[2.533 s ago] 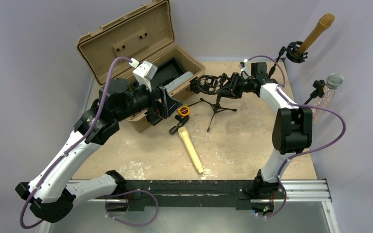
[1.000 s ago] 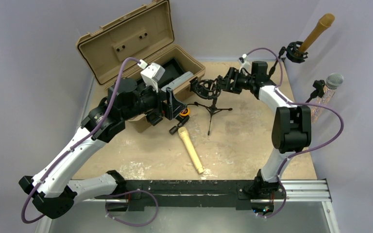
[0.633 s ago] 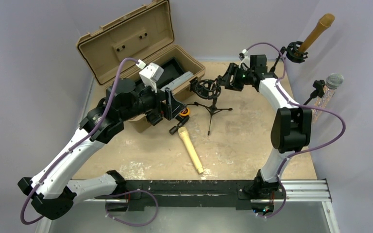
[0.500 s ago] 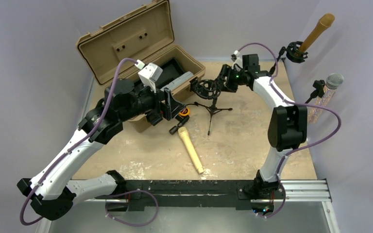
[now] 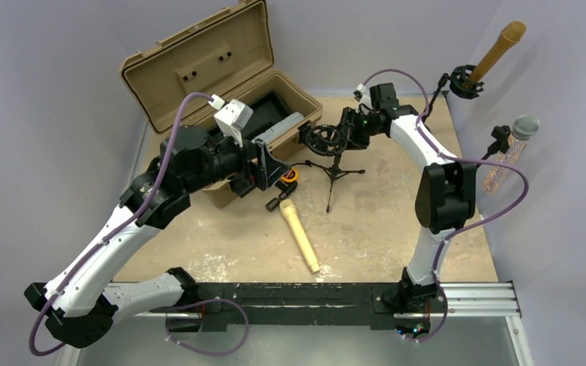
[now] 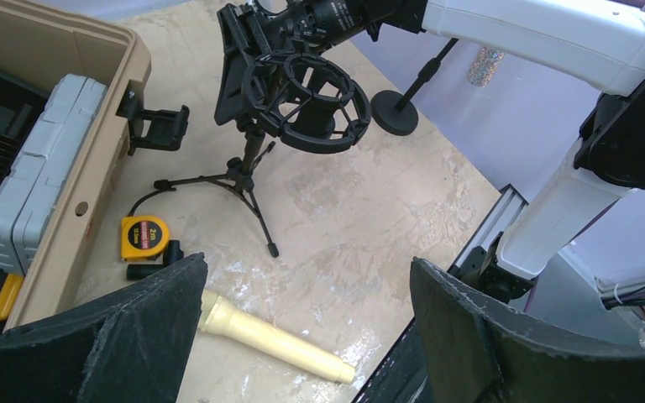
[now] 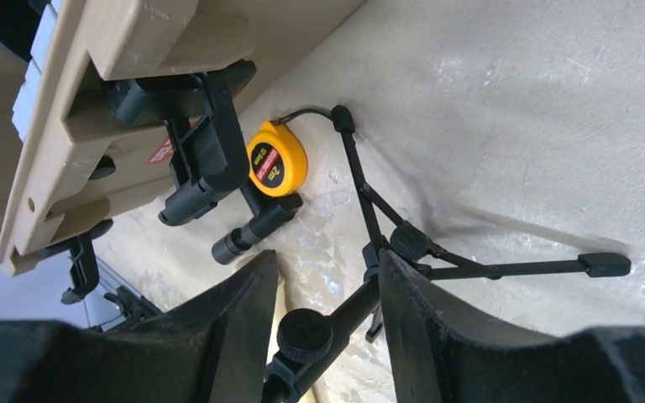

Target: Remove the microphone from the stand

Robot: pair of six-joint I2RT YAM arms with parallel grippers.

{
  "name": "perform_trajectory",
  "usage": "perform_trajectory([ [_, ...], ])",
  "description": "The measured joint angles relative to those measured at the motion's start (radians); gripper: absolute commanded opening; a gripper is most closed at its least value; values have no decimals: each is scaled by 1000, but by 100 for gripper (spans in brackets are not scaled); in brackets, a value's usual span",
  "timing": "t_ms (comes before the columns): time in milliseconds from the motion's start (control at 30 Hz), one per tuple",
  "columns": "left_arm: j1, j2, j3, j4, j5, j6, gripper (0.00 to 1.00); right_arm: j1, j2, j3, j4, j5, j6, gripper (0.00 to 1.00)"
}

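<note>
Now one microphone (image 5: 299, 235) lies near one tripod stand (image 5: 336, 169); left pincer (image 6: 306, 264) and right pincer (image 7: 327, 256) both spread

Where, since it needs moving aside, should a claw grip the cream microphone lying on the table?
Mid-shaft, from straight above, closing across its width: the cream microphone lies flat on the table, a slim tapered cylinder with bare surface along both long sides.

Plain pale lavender walls (image 5: 61, 46) enclose a scuffed beige tabletop (image 5: 397, 221). A metal rail (image 5: 484, 293) lines its near edge.
</note>
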Motion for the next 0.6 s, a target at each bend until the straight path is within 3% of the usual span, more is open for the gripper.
perform_trajectory([
  [300,-1,0,0,0,0,0,88,0,0,2,-22,3,-18,34],
  [600,-1,0,0,0,0,0,88,-1,0,3,-31,-14,-33,42],
])
